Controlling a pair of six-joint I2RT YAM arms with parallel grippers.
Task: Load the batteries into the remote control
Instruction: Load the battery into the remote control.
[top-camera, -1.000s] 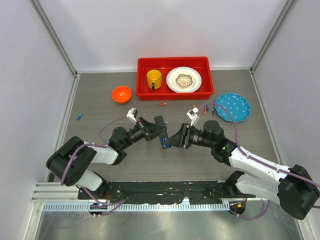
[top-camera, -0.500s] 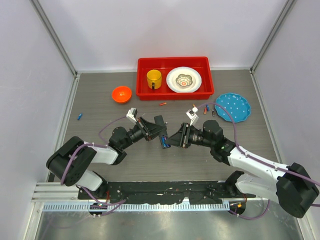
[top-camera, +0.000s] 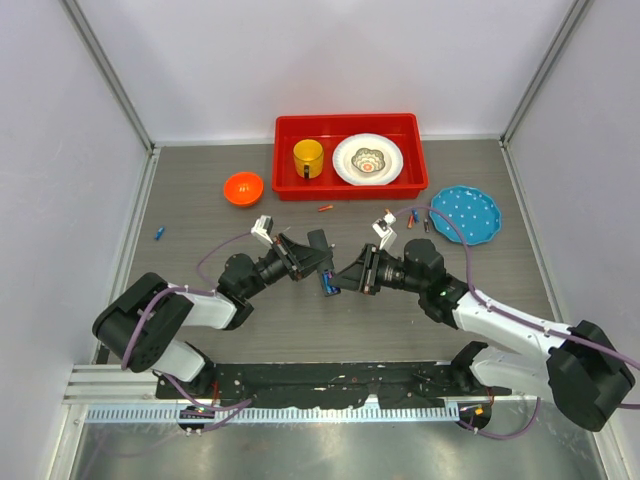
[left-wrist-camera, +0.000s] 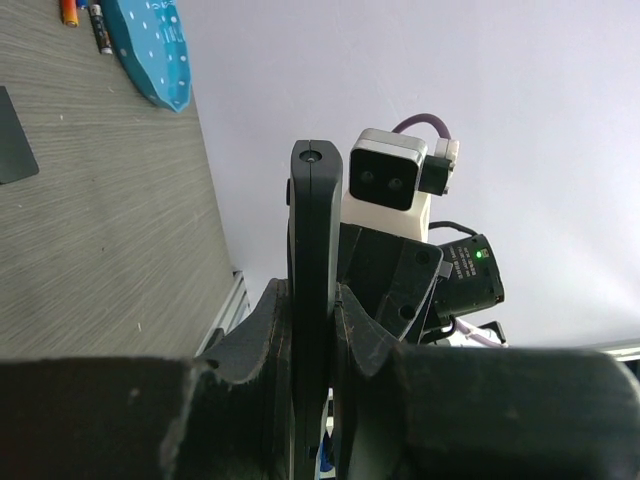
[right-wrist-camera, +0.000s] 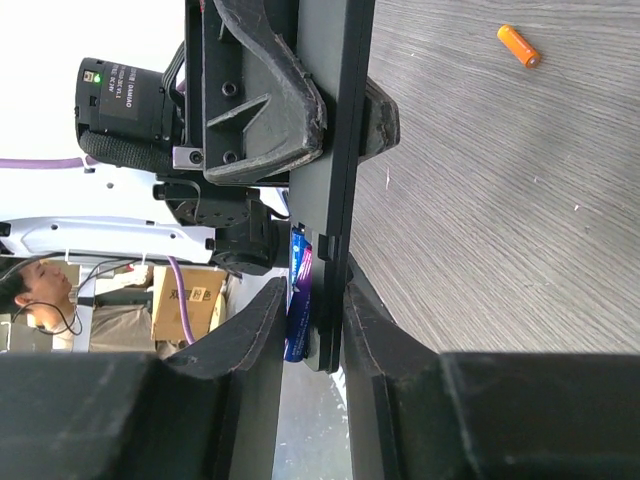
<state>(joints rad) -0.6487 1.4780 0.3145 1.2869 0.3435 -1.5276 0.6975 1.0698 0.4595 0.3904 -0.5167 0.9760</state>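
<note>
Above the table's middle, my left gripper (top-camera: 316, 256) (left-wrist-camera: 313, 330) is shut on the remote control (top-camera: 322, 262) (left-wrist-camera: 315, 250), a slim black bar held edge-on. A blue and purple battery (top-camera: 327, 287) (right-wrist-camera: 300, 290) sits in the remote's (right-wrist-camera: 335, 150) open end. My right gripper (top-camera: 343, 276) (right-wrist-camera: 312, 320) has its fingers closed round that end, one pad against the battery and the other on the remote's back. Loose batteries lie on the table: an orange one (top-camera: 325, 208) (right-wrist-camera: 518, 45), a blue one (top-camera: 159, 234) at the left, and a few (top-camera: 415, 218) by the blue plate.
An orange bowl (top-camera: 243, 187) sits at the back left. A red tray (top-camera: 415, 180) holds a yellow mug (top-camera: 308, 158) and a white plate (top-camera: 367, 160). A blue plate (top-camera: 465, 212) (left-wrist-camera: 150, 50) lies at the right. A dark flat piece (left-wrist-camera: 12, 140) lies on the table.
My right gripper's jaws have narrowed round the remote's end and the battery, and that arm has shifted slightly left. The left gripper keeps its hold and has barely moved.
</note>
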